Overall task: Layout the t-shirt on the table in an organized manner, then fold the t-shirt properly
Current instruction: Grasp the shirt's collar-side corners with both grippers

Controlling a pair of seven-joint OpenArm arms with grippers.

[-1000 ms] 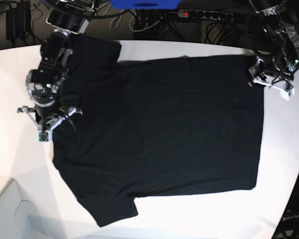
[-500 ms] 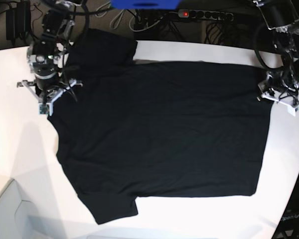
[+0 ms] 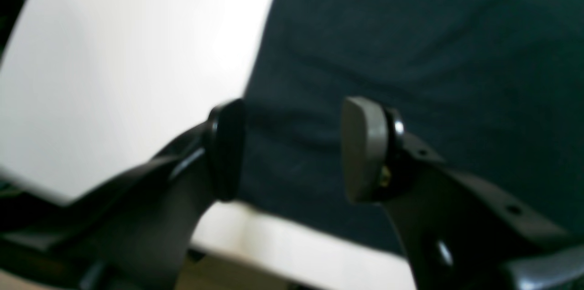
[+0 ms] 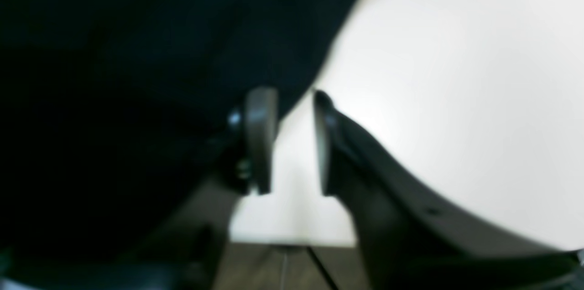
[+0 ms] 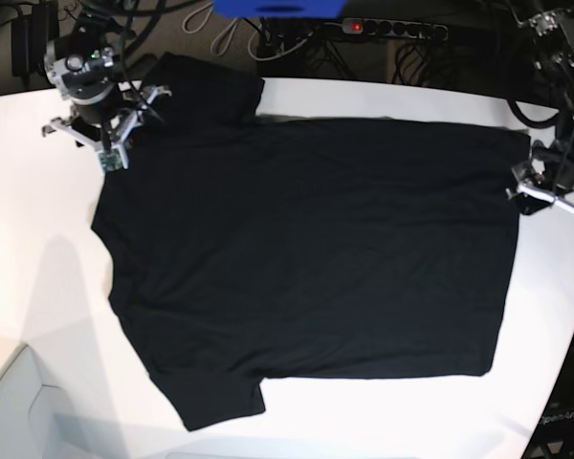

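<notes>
Nothing is held between the parted fingers (image 4: 260,139) of the right gripper (image 4: 292,142), with the shirt (image 5: 306,258) edge just beside them; the left gripper (image 3: 292,148) is spread wide above the hem, empty. The shirt is laid flat on the table (image 5: 38,239). A fold could be spoiled if only one layer is pinched, or if cloth is dragged and bunched.

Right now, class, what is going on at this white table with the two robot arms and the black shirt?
A black short-sleeved t-shirt lies spread nearly flat, plain side up, on the large white table. The left gripper hangs over the shirt's corner by the table edge, jaws open, holding nothing. The right gripper is at the shoulder beside one sleeve, jaws slightly apart, with no cloth between them. No fold has been made yet.
</notes>
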